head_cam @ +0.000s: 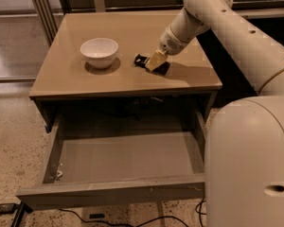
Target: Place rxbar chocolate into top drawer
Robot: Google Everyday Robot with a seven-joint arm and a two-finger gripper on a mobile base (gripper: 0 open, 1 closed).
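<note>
The rxbar chocolate (pixel 143 60) is a small black bar lying on the table top, right of the bowl. Its middle part is hidden under the gripper. My gripper (pixel 155 61) is down at the bar, its tan fingers over it, at the middle right of the table top. The top drawer (pixel 123 161) is pulled out below the table, wide and shallow, with a plain grey bottom and a flat front panel.
A white bowl (pixel 99 51) stands on the table (pixel 66 82) left of the bar. My white arm and base fill the right side. A metal frame (pixel 40 13) stands at the back left. Cables (pixel 75 215) lie on the speckled floor below the drawer.
</note>
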